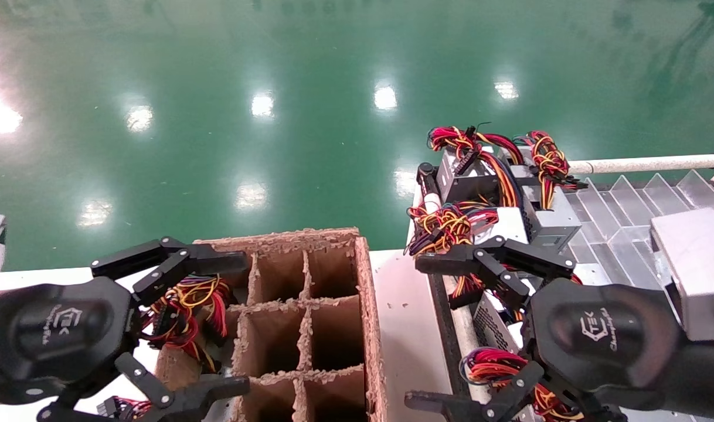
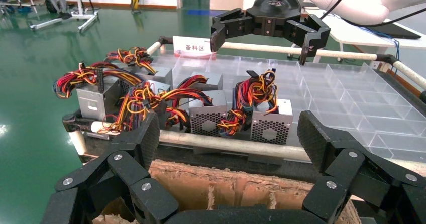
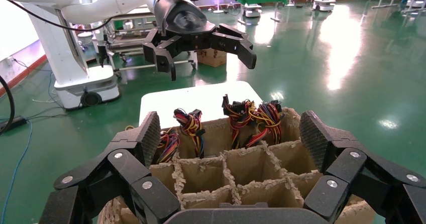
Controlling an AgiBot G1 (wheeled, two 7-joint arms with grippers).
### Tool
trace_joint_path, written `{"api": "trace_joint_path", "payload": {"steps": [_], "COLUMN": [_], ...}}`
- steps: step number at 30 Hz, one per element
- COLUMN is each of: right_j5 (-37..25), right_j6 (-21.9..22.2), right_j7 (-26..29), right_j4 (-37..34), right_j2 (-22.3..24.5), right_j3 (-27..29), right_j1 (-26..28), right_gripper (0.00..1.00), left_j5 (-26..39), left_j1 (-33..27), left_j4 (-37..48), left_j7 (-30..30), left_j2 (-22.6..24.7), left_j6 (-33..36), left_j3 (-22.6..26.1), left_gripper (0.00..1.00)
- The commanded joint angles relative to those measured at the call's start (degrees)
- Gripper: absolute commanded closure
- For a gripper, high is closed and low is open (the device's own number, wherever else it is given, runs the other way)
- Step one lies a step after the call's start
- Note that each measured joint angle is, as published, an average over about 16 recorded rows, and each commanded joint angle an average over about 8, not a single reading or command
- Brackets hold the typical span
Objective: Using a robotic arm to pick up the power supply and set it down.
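- The brown cardboard box with divider cells (image 1: 310, 316) is cut off at the head view's bottom edge.
- The black right gripper (image 1: 451, 331) hides part of a silver-grey metal power supply (image 1: 490, 327).
- The white sign's (image 2: 193, 45) writing reads "备料区".

Overhead head view (wrists facing across)

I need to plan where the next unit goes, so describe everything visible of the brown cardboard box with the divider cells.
The brown cardboard box with divider cells sits upright and open-topped on a white table, beside a black-framed cart. Its rough, frayed cardboard partitions form a grid of cells. The cells along one side hold bundles of red, yellow, orange and black wires sticking up above the rim; the other visible cells look empty. The left gripper hovers over the filled side with jaws open, not touching.
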Motion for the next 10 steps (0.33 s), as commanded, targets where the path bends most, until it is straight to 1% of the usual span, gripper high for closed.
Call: {"api": "trace_joint_path", "payload": {"steps": [1,10], "right_j5": [0.00,0.00], "right_j6": [0.00,0.00], "right_j7": [0.00,0.00], "right_j4": [0.00,0.00], "right_j2": [0.00,0.00], "right_j3": [0.00,0.00], "right_j1": [0.00,0.00], "right_gripper": [0.00,0.00], "left_j5": [0.00,0.00], "left_j1": [0.00,0.00], "left_j4": [0.00,0.00], "left_j7": [0.00,0.00], "left_j2": [0.00,0.00], "left_j6": [0.00,0.00], "left_j3": [0.00,0.00], "left_gripper": [0.00,0.00]}}
